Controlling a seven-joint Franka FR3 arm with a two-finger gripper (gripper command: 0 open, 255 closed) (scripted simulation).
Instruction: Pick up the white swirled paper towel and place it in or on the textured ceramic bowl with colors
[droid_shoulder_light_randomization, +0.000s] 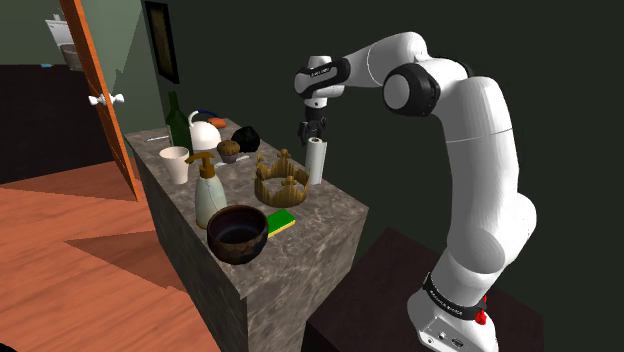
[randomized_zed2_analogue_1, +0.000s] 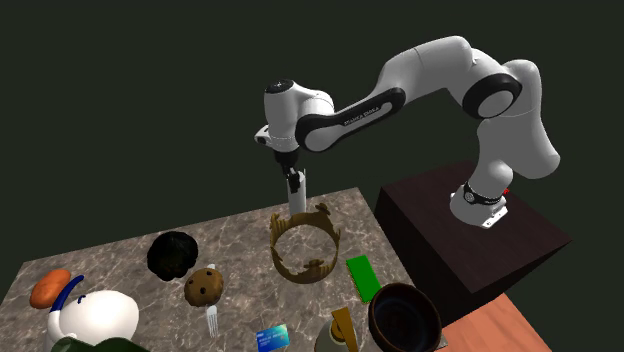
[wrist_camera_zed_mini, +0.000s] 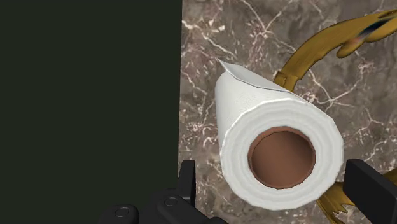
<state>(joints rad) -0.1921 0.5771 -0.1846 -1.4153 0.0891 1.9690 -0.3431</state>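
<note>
- surface (wrist_camera_zed_mini: 254, 38): marble-like stone, grey-brown with white veins, smooth, slight sheen
- paper towel (wrist_camera_zed_mini: 254, 105): white paper, matt, faint ribbed layers at the end; brown cardboard-looking core
- bowl (droid_shoulder_light_randomization: 237, 250): dark, glossy glaze
- crown-shaped ring (droid_shoulder_light_randomization: 281, 182): golden-brown, dull sheen
- floor (droid_shoulder_light_randomization: 80, 300): reddish wood planks, smooth

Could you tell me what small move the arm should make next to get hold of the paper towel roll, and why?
Probably ease the claw straight down a little before closing. Its fingers stand apart on either side of the upright paper towel roll without clasping it, near its top end.
</note>
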